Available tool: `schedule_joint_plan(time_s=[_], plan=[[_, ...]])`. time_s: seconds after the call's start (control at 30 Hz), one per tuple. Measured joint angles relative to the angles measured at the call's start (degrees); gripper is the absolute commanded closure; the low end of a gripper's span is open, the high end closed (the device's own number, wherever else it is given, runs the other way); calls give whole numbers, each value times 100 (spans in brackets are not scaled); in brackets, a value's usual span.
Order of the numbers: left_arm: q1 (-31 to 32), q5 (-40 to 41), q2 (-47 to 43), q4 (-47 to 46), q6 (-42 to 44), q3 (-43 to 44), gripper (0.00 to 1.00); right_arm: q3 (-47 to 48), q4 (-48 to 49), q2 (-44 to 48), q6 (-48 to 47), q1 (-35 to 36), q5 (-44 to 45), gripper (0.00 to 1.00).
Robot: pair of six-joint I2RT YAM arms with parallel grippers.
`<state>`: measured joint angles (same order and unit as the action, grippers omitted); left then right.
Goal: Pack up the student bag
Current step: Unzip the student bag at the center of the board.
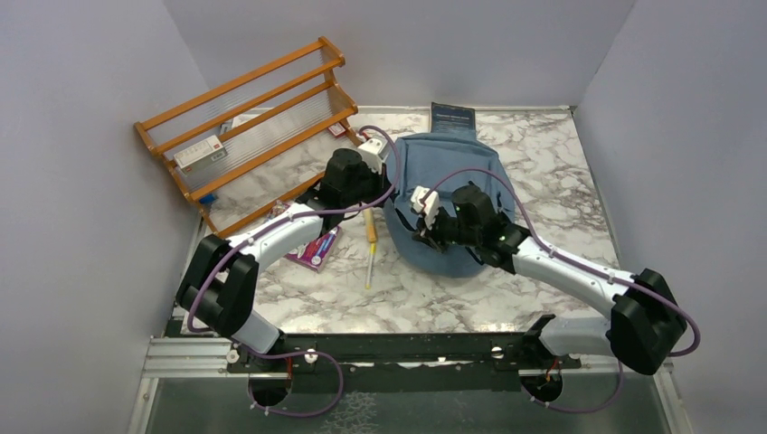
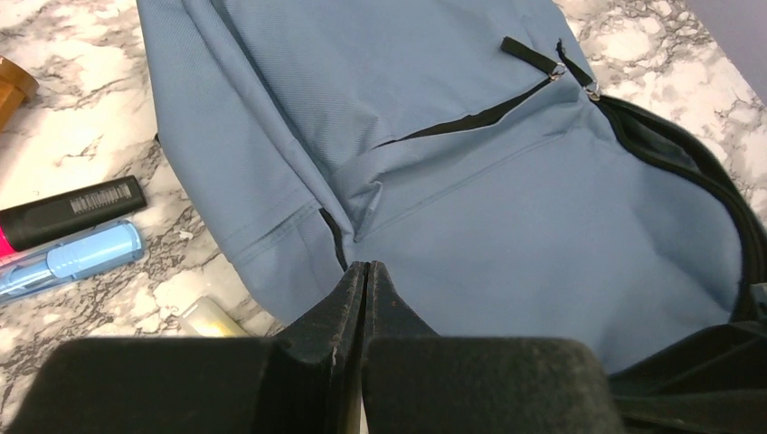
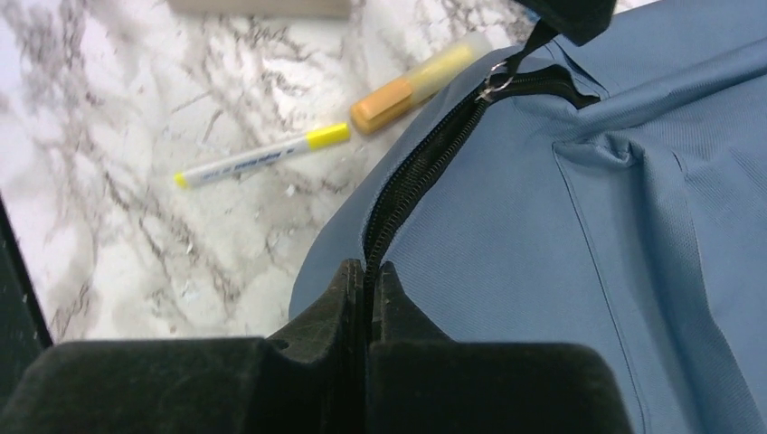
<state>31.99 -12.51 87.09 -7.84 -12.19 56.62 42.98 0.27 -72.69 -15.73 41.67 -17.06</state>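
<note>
Two shut grips frame this step, which looks like spreading the bag's mouth for packing. Your left gripper (image 2: 365, 267) has its fingers pressed together at the bag's left edge. I cannot tell whether any cloth is caught between them, so confirm that before you trust it as the anchor. A pen (image 1: 370, 253) lies near that edge, so lift the cloth rather than dragging it sideways. The bag (image 1: 425, 158) lies flat in the middle of the table (image 1: 561, 181), toward its far edge, between both arms. Your right gripper (image 3: 366, 264) is likewise clamped tight, right on the zip (image 3: 425, 158). Pull up and away from the left hold, slowly, and watch that the seam rises with you.
</note>
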Motion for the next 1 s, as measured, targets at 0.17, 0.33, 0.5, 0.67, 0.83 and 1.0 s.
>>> schedule_joint_plan(time_s=[0.17, 0.33, 0.5, 0.67, 0.83, 1.0], plan=[[0, -13, 42, 48, -2, 0, 100, 258, -1038, 221, -544, -2, -223, 99], [0, -33, 68, 46, -42, 0, 100, 457, -1869, 330, -841, 0, -485, 99], [-13, -44, 190, 48, -90, 0, 100, 487, -2516, 424, -990, -2, -702, 99], [-37, -74, 496, 190, -170, 136, 100, 487, -2798, 621, -1029, -2, -774, 97], [-57, -208, 638, 304, -197, 254, 100, 472, -2824, 754, -990, -2, -778, 84], [-90, -365, 636, 319, -192, 291, 83, 247, -2618, 929, -699, 0, -787, 63]])
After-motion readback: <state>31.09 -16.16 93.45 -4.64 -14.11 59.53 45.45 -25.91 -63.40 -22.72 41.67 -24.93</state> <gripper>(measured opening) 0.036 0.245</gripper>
